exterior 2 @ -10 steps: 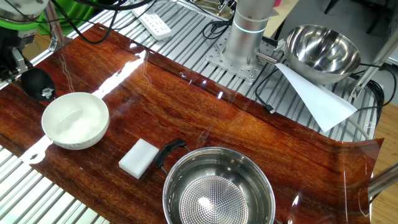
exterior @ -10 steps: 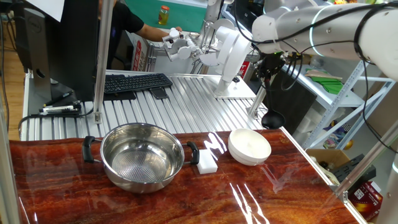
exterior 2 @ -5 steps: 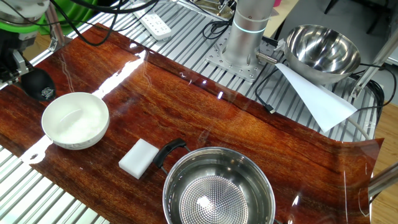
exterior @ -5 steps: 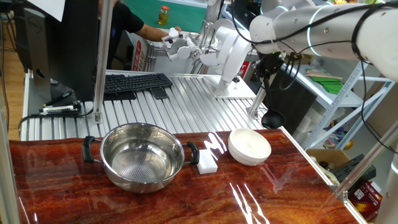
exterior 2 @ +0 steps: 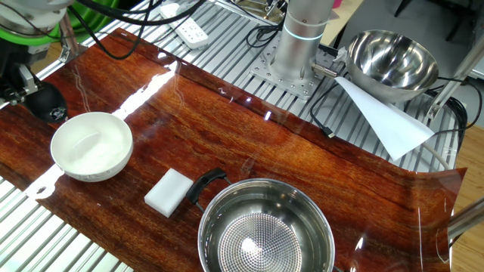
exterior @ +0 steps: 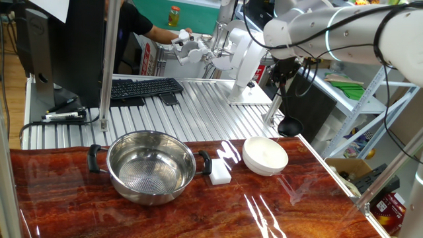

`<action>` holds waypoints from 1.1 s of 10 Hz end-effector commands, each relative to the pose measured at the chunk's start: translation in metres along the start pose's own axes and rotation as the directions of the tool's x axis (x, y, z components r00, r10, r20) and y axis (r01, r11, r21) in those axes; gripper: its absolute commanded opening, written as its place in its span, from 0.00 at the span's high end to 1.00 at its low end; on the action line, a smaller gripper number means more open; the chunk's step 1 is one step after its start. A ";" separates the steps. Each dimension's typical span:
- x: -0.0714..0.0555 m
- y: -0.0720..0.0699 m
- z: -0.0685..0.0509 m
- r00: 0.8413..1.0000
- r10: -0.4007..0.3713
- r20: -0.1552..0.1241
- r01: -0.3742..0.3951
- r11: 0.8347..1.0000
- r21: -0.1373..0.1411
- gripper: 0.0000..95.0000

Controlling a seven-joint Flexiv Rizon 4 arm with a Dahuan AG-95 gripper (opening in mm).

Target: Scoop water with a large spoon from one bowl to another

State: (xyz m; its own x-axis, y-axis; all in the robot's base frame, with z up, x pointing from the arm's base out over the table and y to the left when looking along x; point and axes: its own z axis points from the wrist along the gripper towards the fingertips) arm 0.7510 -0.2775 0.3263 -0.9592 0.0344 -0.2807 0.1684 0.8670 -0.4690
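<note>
While the gripper hangs high above the board's right end, its fingers are pinched on the ladle, whose thin handle runs down from the fingers to a round black cup just beyond the edge of the wooden board. From the other fixed view only the cup shows well, at the board's edge and near the white bowl, apart from it. The white bowl sits on the board close to that edge, below and slightly to the near side of the ladle's cup. The steel bowl stands toward the middle of the board, well apart from the ladle, with two black side handles and a dotted bottom; whether it holds water I cannot tell. Between the two bowls lies a white block, just beside the steel bowl's handle. Behind the board, on the ribbed metal table, rest a black keyboard and, seen from the other side, the arm's base, a second steel bowl and a white sheet.
</note>
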 end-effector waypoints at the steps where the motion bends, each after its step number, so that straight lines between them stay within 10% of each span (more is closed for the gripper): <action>1: 0.000 0.001 -0.001 1.000 0.002 0.001 -0.002 1.000 0.008 1.00; 9: -0.001 0.004 -0.002 1.000 0.000 0.002 0.000 0.999 0.041 1.00; 11: -0.001 0.005 -0.002 1.000 0.023 -0.013 -0.023 1.000 0.004 1.00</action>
State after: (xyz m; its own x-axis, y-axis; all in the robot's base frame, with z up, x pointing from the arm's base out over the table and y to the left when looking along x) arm 0.7517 -0.2724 0.3258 -0.9568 0.0485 -0.2867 0.1876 0.8561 -0.4815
